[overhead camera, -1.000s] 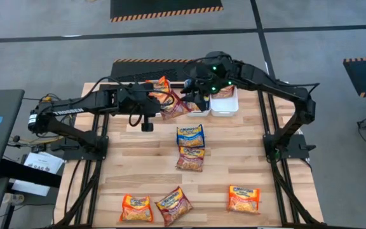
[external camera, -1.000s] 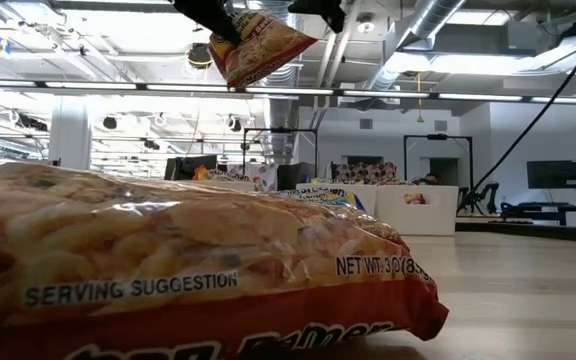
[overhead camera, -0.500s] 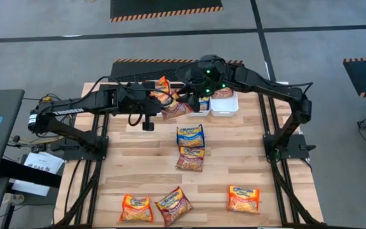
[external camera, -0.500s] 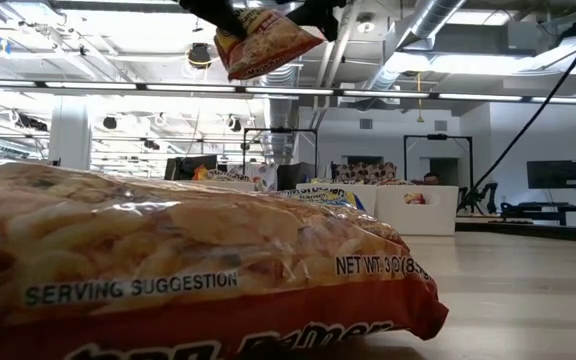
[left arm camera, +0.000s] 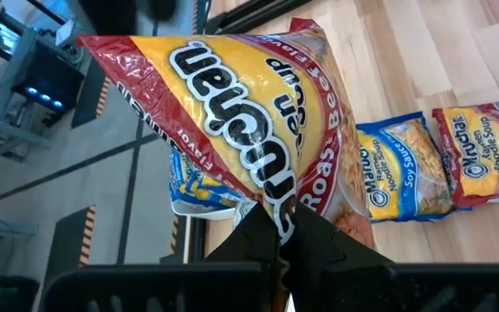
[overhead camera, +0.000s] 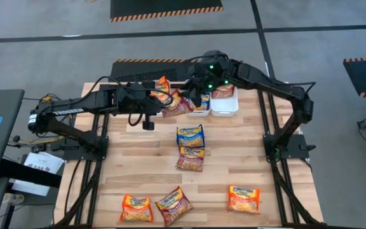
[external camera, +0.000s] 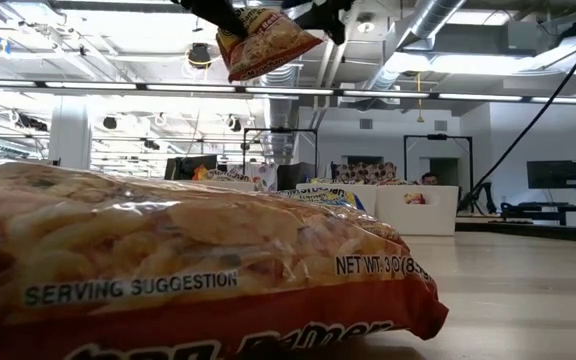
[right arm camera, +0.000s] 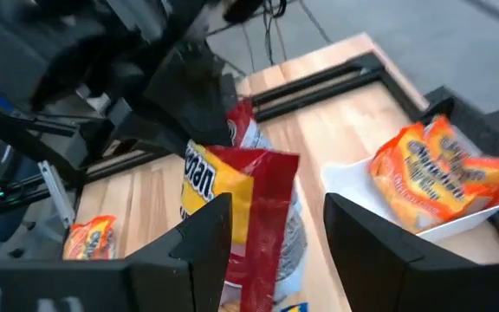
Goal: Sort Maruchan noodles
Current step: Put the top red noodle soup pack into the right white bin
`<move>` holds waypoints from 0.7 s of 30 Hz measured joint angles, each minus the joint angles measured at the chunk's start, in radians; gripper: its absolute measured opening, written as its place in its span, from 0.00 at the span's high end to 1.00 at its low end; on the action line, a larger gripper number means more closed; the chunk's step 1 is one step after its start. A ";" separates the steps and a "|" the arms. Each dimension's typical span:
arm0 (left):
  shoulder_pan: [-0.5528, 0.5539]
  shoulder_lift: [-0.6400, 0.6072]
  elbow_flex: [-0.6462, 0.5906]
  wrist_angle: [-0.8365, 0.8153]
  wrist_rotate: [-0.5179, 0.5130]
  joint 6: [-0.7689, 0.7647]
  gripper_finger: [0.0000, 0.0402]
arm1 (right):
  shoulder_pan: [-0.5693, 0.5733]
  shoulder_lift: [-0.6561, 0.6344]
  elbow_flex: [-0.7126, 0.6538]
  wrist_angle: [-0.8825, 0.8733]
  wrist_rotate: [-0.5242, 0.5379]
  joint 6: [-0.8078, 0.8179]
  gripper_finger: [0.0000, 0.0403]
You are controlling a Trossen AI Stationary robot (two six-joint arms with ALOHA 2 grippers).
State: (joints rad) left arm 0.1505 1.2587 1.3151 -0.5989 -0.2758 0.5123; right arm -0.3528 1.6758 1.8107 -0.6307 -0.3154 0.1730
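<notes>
Right gripper [right arm camera: 267,243] has closed in around left gripper's [left arm camera: 286,227] "Maruchan" packet [left arm camera: 249,113].

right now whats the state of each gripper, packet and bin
left gripper: shut on dark red packet, held above the table
right gripper: open around that packet's edge
blue packet: flat on table
white bin: holds an orange packet

left gripper [left arm camera: 284,227] pinched closed, raised; right gripper [right arm camera: 271,227] half open facing it.
</notes>
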 joint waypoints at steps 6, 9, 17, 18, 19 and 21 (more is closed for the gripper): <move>0.000 0.000 0.000 0.019 -0.001 0.023 1.00 | 0.004 0.033 0.000 0.008 -0.082 0.014 0.48; 0.000 0.000 0.000 0.021 -0.003 0.024 1.00 | 0.004 0.033 0.000 0.011 -0.097 0.014 0.49; 0.000 0.000 0.000 0.041 -0.027 0.025 1.00 | 0.023 0.032 0.000 0.012 -0.106 0.033 0.53; 0.000 0.000 0.000 0.047 -0.028 0.025 1.00 | 0.026 0.032 0.000 0.012 -0.107 0.036 0.54; 0.000 0.000 0.000 0.053 -0.028 0.025 1.00 | 0.030 0.032 0.000 0.013 -0.107 0.037 0.54; 0.000 0.000 0.000 0.062 -0.028 0.025 1.00 | 0.041 0.032 0.000 0.015 -0.107 0.037 0.56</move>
State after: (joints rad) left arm 0.1509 1.2587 1.3151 -0.5370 -0.3038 0.5372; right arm -0.3118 1.7077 1.8107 -0.6161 -0.4221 0.2100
